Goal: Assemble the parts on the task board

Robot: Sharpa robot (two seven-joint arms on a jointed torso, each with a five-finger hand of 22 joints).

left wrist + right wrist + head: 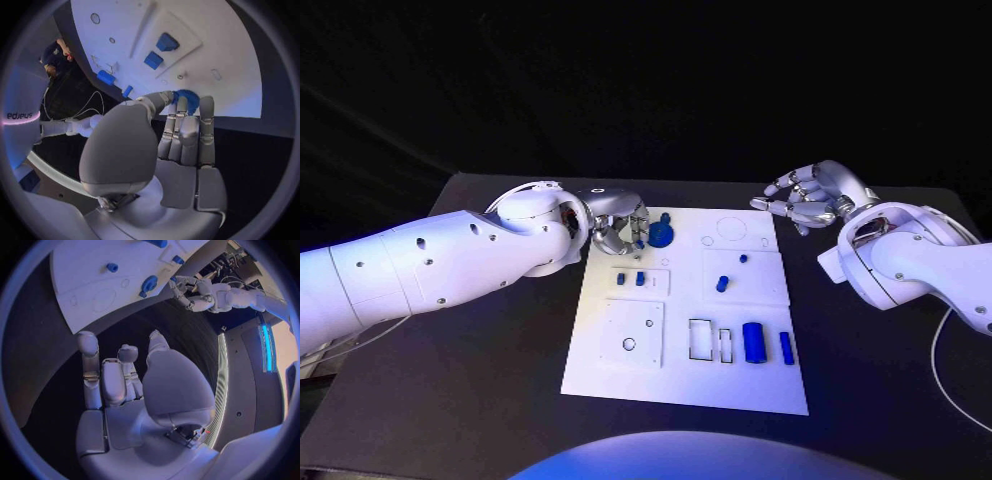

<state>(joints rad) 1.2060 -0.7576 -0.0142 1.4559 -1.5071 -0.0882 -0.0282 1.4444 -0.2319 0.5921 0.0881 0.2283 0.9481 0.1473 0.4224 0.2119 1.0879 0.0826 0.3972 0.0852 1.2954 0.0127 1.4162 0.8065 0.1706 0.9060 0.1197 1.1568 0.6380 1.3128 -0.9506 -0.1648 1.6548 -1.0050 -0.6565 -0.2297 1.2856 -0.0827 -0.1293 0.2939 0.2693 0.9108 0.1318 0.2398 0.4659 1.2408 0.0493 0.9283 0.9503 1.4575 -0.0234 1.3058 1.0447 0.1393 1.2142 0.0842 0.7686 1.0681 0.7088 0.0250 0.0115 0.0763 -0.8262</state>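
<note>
The left hand (615, 226) holds a small blue part beside a round blue part (661, 234) at the task board (678, 385) corner. The right hand (808, 197) holds nothing, fingers apart, beside the board. More blue parts (756, 342) lie farther off.

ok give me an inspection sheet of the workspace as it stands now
surface: black table, with the white task board lying in its middle.
job's things: a round blue part at the board's far left corner; small blue parts standing in a raised plate; a blue cylinder and a slim blue part near the board's right edge.
clutter: nothing seen.
robot hands: left robot hand has a small blue part in its fingertips, beside the round blue part; right robot hand hovers off the board's far right corner, fingers curled, holding nothing.
cables: a thin white cable on the table at right.
surroundings: dark backdrop.
</note>
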